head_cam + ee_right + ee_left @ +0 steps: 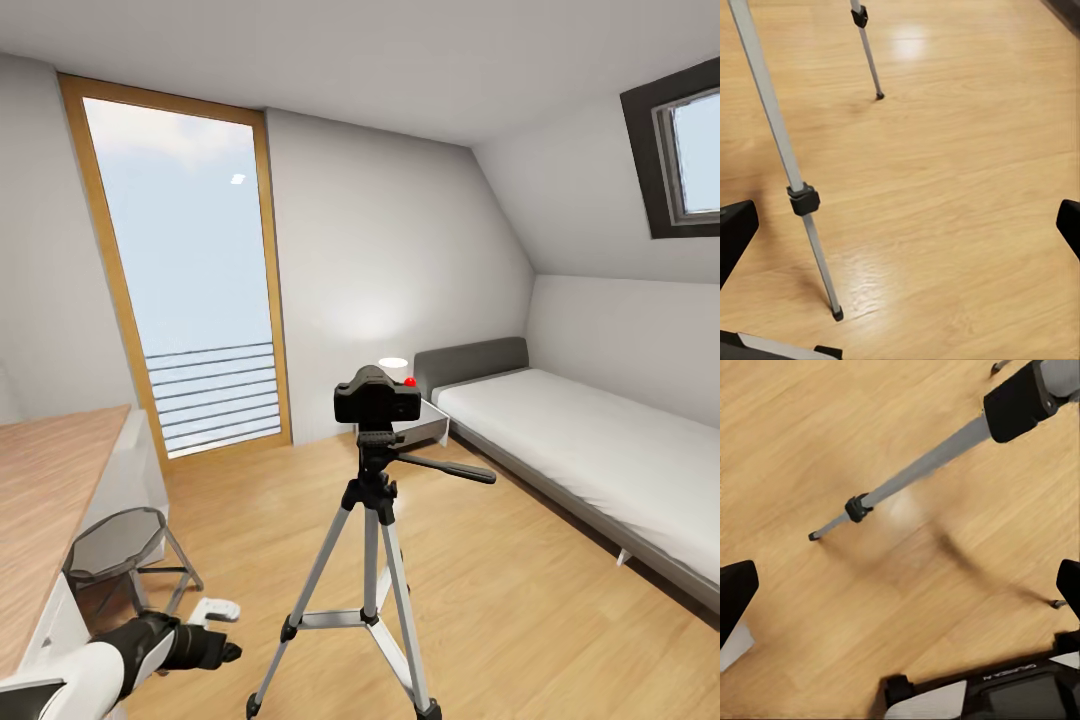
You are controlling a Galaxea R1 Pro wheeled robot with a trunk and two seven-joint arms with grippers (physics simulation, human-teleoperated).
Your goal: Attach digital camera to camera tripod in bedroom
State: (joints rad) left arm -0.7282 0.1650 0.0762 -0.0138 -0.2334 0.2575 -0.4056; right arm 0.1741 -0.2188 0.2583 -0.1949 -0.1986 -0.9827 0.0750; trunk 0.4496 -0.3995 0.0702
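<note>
The digital camera (pixel 376 397), black with a red button at its right end, sits on the head of the camera tripod (pixel 372 520). The tripod stands on the wood floor in mid-room, its pan handle pointing right. My left gripper (pixel 218 640) hangs low at the lower left, apart from the tripod. In the left wrist view this gripper (pixel 900 592) is open above the floor, with a silver tripod leg (pixel 922 465) beyond its fingers (pixel 735 592). My right gripper (pixel 900 229) is open too, its fingers (pixel 735 225) wide apart over bare floor beside two tripod legs (pixel 780 142).
A wood-topped desk (pixel 50 500) runs along the left, with a grey stool tucked beside it. A grey bed (pixel 600 450) lies along the right wall under the sloped ceiling, with a small nightstand (pixel 430 418) at its head. A tall glass door (pixel 190 280) is behind.
</note>
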